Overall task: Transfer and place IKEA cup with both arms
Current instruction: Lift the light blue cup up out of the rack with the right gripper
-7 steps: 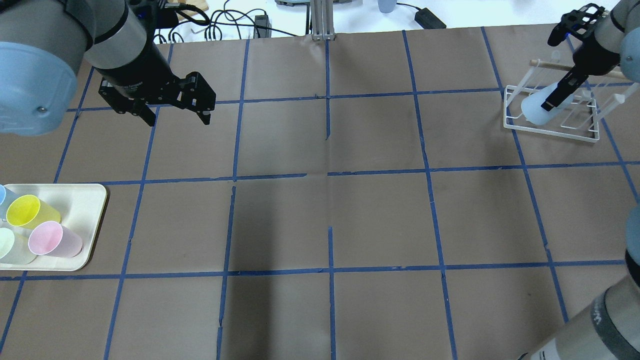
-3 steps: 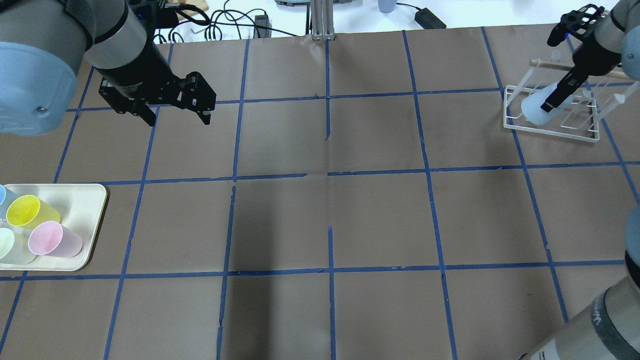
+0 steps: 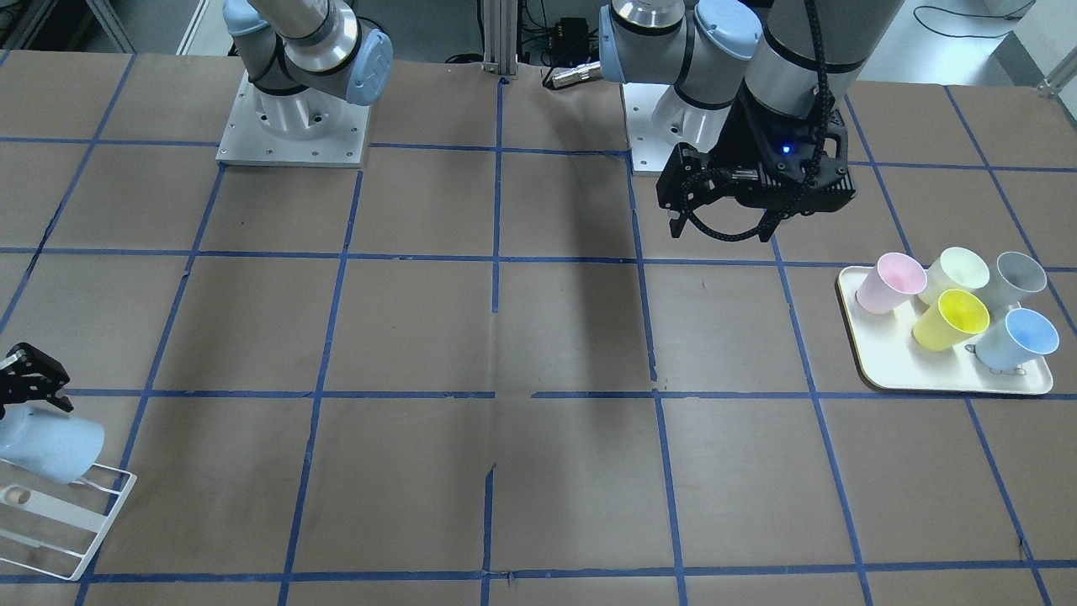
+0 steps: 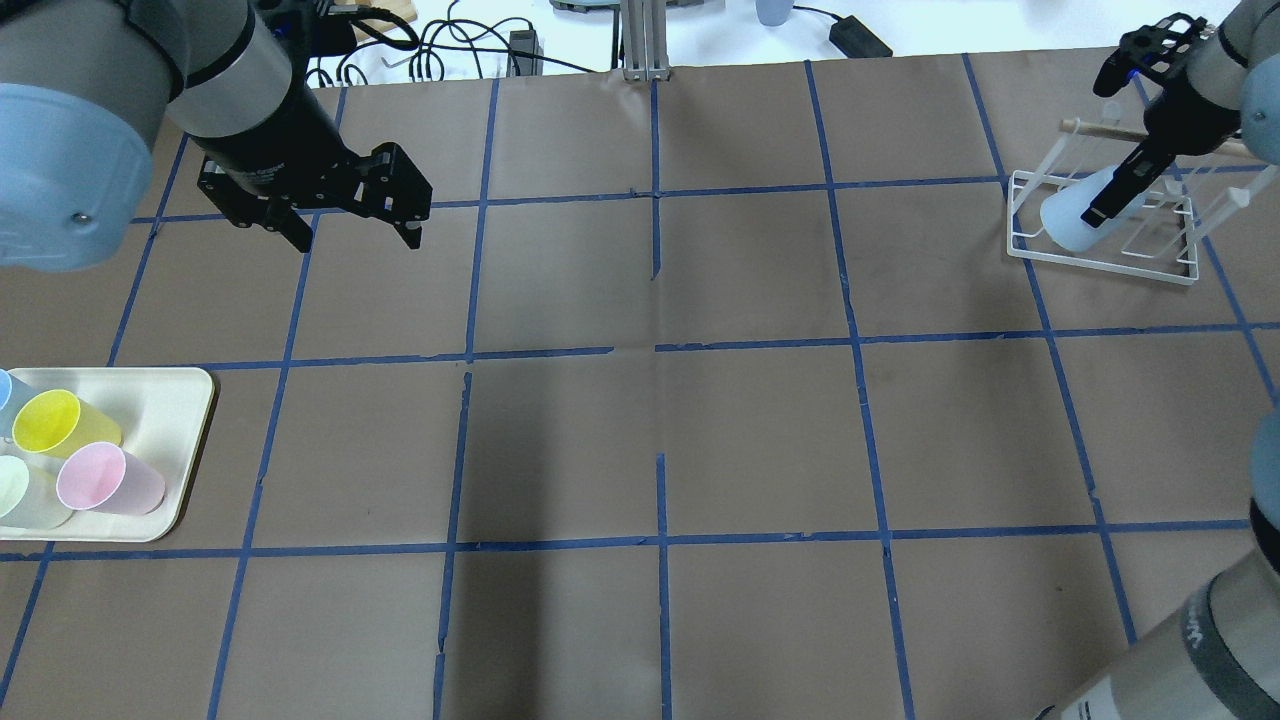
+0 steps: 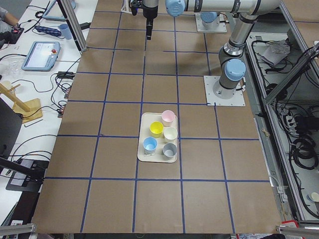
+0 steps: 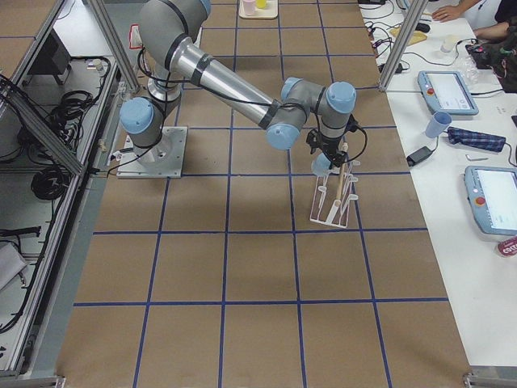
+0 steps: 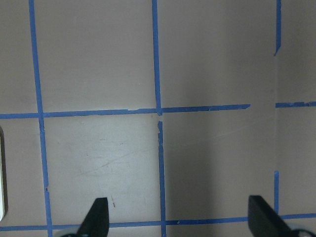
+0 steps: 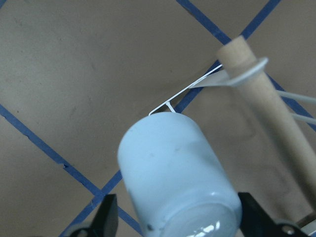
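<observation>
The pale sky-blue IKEA cup (image 4: pixel 1062 222) rests tilted on the white wire rack (image 4: pixel 1100 262) at the far right of the table. My right gripper (image 4: pixel 1090 212) is open around it. In the right wrist view the cup (image 8: pixel 173 173) sits between the two fingertips (image 8: pixel 106 217), beside the rack's wooden peg (image 8: pixel 266 98). It also shows in the front view (image 3: pixel 46 450). My left gripper (image 4: pixel 357 240) is open and empty, hovering above the far left of the table; the left wrist view (image 7: pixel 177 217) shows only bare paper between the fingers.
A cream tray (image 4: pixel 170 400) at the left edge holds pink (image 3: pixel 888 282), yellow (image 3: pixel 951 320), pale green, grey and blue-inside (image 3: pixel 1018 337) cups. Brown paper with a blue tape grid covers the table. Cables and a metal post stand past the far edge.
My right gripper and the cup have shifted slightly left and away over the rack. The left arm has not moved.
</observation>
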